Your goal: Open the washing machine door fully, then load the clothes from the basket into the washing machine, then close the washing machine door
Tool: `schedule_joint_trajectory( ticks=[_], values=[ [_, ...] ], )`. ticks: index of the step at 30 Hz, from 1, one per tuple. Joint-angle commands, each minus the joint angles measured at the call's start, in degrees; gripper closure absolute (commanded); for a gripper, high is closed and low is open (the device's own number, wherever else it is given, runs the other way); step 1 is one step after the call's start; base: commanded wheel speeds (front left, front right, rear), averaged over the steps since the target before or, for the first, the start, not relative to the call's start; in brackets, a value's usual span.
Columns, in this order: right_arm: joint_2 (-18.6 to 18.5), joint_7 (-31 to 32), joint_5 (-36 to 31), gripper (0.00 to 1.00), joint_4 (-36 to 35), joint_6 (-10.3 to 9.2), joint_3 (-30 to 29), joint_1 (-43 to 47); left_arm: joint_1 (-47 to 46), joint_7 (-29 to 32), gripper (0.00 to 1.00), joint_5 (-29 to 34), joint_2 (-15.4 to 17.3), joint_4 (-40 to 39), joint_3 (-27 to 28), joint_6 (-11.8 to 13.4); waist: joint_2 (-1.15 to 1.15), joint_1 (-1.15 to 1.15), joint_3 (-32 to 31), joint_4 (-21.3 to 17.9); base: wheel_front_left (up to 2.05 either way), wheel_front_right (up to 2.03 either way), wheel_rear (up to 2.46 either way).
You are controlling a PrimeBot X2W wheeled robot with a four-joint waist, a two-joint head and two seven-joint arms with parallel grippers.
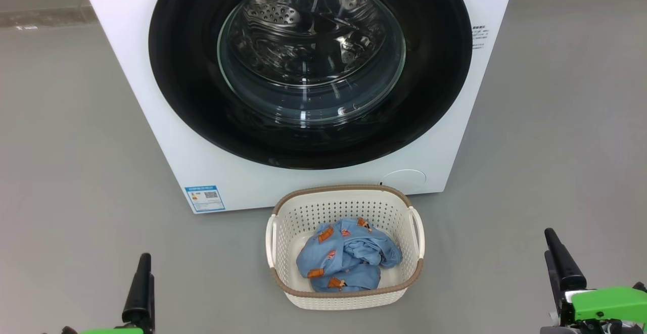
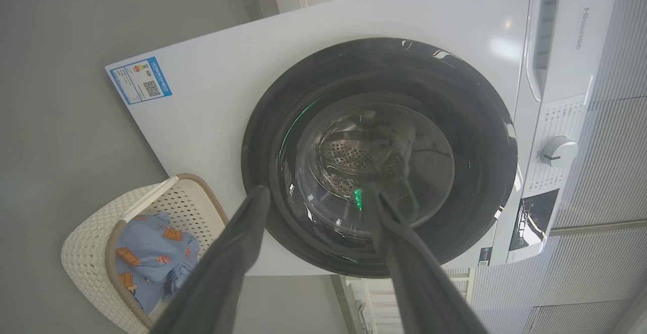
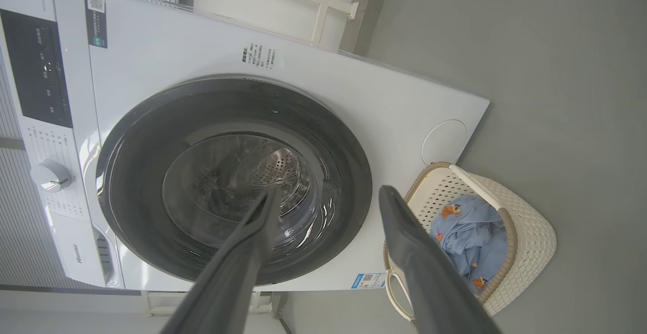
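**Head view.** I saw the washing machine standing on the grey floor. The washing machine door was shut flush against its front, and the steel drum showed through the glass. The basket stood on the floor just in front of the washing machine, below the door. It was nearer the round flap than the blue label. The clothes lay bunched inside the basket.

**Left wrist view.** I noted the left gripper with its two fingers spread apart and holding nothing. It was aimed at the door and clear of the washing machine.

**Right wrist view.** I noted the right gripper likewise spread wide and empty, short of the washing machine front. One finger lined up over the door glass, the other over the basket rim.
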Motion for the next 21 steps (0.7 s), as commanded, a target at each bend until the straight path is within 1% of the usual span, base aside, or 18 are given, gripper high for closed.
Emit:
schedule_joint_trajectory(
  ticks=[1, 10, 11, 12, 21],
  values=[
    [-1.39, -0.86, -2.26, 0.0, -1.15, 0.12, 0.45, -3.11, -2.86, -0.57, 0.0, 1.69, 1.16, -1.39, 0.37, -0.19, 0.0, 0.0, 0.01, 0.01, 0.0, 0.0, 0.0],
    [-2.15, -2.98, -13.77, 0.0, -0.35, 0.14, 0.58, -3.95, -3.28, -2.17, 0.0, 15.47, 1.44, -2.11, 1.24, 0.92, 0.0, 0.0, 0.06, -0.1, 0.0, 0.0, 0.0],
    [-2.22, -3.15, -15.1, 0.0, -0.33, 0.14, 0.59, -4.0, -3.24, -2.34, 0.0, 16.84, 1.36, -2.21, 1.28, 1.02, 0.0, 0.0, 0.06, -0.11, 0.0, 0.0, 0.0],
    [-2.22, -3.15, -15.1, 0.0, -0.33, 0.14, 0.59, -4.0, -3.24, -2.34, 0.0, 16.84, 1.36, -2.21, 1.28, 1.02, 0.0, 0.0, 0.06, -0.11, 0.0, 0.0, 0.0],
    [-2.86, -4.47, -25.56, 0.0, -0.1, 0.17, 0.21, -4.26, -2.99, -3.86, 0.0, 29.17, 1.45, -3.08, 0.96, 2.01, 0.0, 0.0, 0.0, -0.18, 0.0, 0.0, 0.0]
  ],
)
